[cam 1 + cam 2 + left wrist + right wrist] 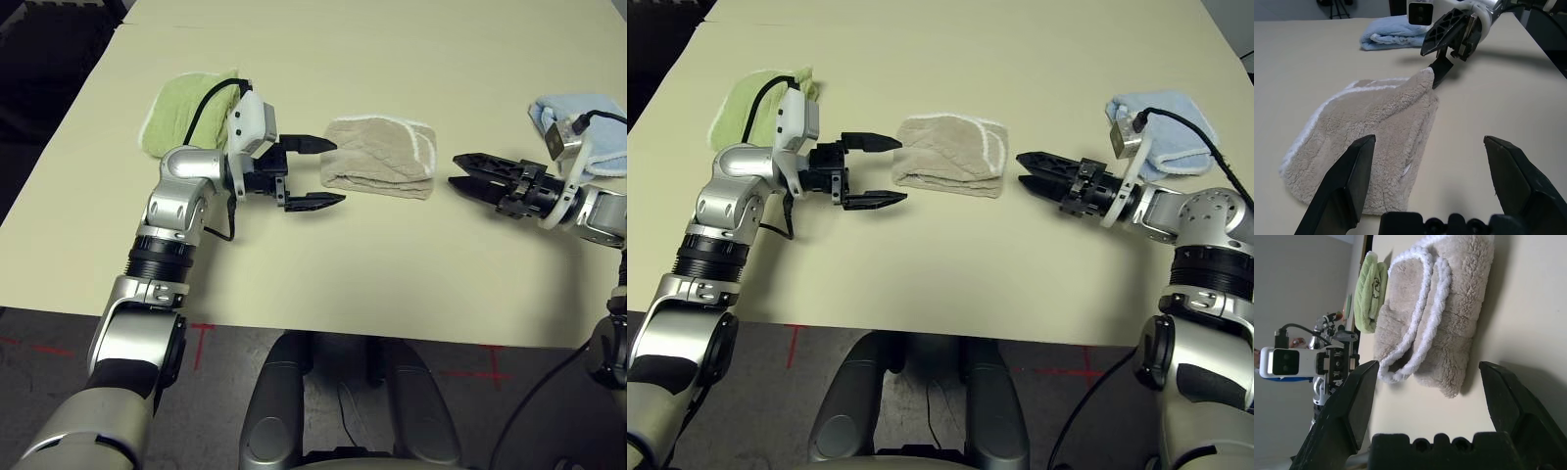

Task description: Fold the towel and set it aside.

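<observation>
While both of my arms hover low over the near half of the table point(411, 284), neither one has hold of anything. My left gripper point(315, 172) stands wide open just beside the left end of the towel point(379, 157), fingers aimed across at it, and my right gripper point(468, 174) points in from the other side with its fingers spread too, close to the towel's right end but apart from it. I read that as my right gripper moving in to grasp the cloth. Between them the towel lies already folded into a thick pad, white edging showing along its far and right sides, so I judge the folding done and the setting aside not yet. Farther back, a green towel point(186, 110) sits behind my left wrist and a blue towel point(578, 122) behind my right, marking likely spots for finished pieces.
</observation>
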### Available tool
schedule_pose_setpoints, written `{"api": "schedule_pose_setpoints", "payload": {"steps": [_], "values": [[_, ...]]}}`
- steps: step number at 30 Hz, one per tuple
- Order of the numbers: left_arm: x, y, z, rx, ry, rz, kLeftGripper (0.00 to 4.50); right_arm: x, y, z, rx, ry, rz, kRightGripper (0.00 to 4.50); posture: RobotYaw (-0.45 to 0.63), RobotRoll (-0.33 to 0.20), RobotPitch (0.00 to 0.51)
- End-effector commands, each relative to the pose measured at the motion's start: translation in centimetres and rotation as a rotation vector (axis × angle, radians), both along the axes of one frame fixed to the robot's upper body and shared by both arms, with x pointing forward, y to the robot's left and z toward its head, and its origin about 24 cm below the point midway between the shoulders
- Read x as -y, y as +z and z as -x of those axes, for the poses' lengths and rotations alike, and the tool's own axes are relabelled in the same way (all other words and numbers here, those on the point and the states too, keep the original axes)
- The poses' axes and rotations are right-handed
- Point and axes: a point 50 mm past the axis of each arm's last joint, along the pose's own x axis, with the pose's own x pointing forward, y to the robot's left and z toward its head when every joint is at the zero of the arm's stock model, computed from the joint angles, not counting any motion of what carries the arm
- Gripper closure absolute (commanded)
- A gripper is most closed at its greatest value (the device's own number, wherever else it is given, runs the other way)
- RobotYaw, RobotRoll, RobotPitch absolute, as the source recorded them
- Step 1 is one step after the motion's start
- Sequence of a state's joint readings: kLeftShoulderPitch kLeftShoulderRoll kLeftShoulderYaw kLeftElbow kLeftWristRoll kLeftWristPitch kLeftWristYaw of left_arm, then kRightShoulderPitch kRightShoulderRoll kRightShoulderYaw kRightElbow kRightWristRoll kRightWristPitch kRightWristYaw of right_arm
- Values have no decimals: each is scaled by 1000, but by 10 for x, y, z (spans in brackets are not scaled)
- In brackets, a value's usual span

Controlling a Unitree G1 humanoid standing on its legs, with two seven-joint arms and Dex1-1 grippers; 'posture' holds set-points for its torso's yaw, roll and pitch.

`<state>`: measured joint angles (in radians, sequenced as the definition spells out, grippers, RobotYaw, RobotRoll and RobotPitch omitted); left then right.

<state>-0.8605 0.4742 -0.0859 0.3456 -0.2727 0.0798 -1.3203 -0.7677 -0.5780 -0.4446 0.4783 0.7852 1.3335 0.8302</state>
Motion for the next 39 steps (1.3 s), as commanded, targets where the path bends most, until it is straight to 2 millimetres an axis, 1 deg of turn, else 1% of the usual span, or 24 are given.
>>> {"api": "schedule_pose_setpoints", "payload": {"steps": [1,6,16,25,28,31,36,38,39], "values": [[3,0,5,5,-22,-10,0,1,-5,-4,-22,-35,20,30,43,0,353],[4,0,5,3,-20,-8,0,-8,-4,-11,-20,-32,18,30,45,0,353],[5,0,8,-1,-18,-5,0,-23,0,-18,-19,3,11,30,60,0,348],[6,1,8,-1,-18,-6,0,-26,0,-20,-5,7,13,30,62,0,347],[5,1,8,-2,-17,-7,0,-26,-2,-21,0,-5,19,639,62,0,347],[5,1,8,-3,-16,-9,0,-27,-2,-21,4,-1,21,1668,62,0,347],[6,1,8,-5,-17,-10,0,-28,-2,-22,19,0,31,3533,58,0,346],[6,0,8,-5,-18,-10,0,-29,-1,-22,22,2,32,4220,58,0,346],[6,0,8,-6,-19,-11,0,-29,-1,-22,25,4,34,4479,57,0,345]]}}
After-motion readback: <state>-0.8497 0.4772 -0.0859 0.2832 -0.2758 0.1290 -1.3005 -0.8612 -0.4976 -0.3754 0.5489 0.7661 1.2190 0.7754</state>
